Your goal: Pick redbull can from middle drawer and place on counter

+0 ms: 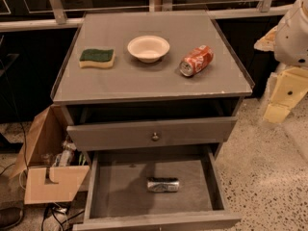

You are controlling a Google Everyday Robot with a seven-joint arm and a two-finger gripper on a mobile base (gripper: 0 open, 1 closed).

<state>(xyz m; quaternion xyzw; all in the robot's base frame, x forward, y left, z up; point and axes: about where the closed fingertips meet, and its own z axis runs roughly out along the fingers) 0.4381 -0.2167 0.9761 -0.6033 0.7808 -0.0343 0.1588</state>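
Observation:
The redbull can [162,185], slim and silvery with dark markings, lies on its side on the floor of the middle drawer [154,220], near the middle. That drawer is pulled wide open. The counter [144,81] is the grey cabinet top above it. My gripper [281,100], pale yellow under the white arm, hangs at the right edge of the view. It is beside the cabinet's right side, well away from the can and above drawer level. It holds nothing that I can see.
On the counter are a green and yellow sponge [97,57], a white bowl [148,47] and an orange-red soda can [196,60] on its side. The knobbed top drawer [155,136] is slightly open. A cardboard box [45,148] and cables lie on the floor at left.

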